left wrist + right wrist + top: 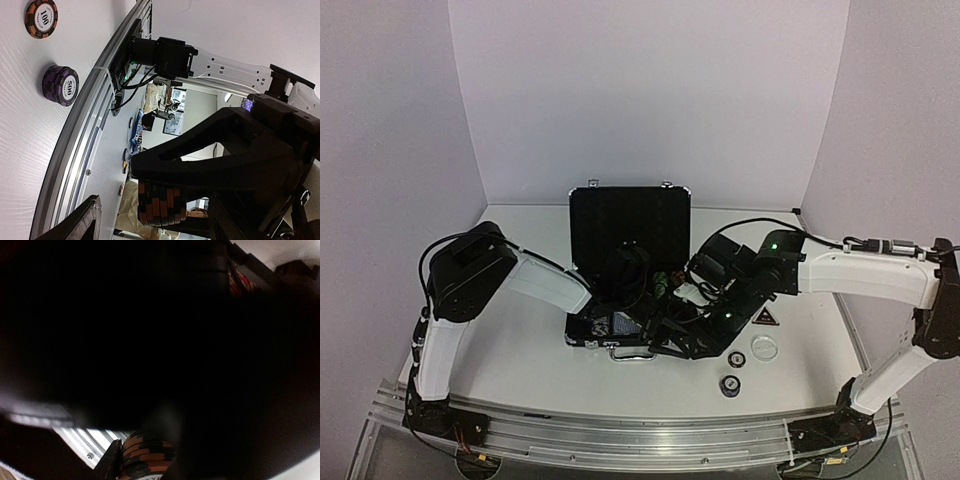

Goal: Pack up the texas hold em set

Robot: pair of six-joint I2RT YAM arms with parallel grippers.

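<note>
From where I stood, both arms had crowded in over the open black briefcase [630, 225] in the middle of the table [520, 350]. The right gripper [147, 196] was pinching a short stack of orange-and-black chips [162, 202] edge-on above the near side of the case. The left gripper [632, 305] hung just beside it with its fingers [82, 220] spread and, as far as I could see, touching nothing. It looked to me like the stack was about to be passed across. Doing that well would have meant keeping the stack squared and level, so no chip slid out of the pinch. It should be held until the left gripper had it firmly, and only then released. The left arm needed to close on the stack and take it, with care given how tightly the two wrists were packed. Out on the table to the right, a purple 500 stack [61, 85], a single 100 chip [41, 17], the dark triangular button [765, 317] and a clear disc [765, 348] waited to be packed.
</note>
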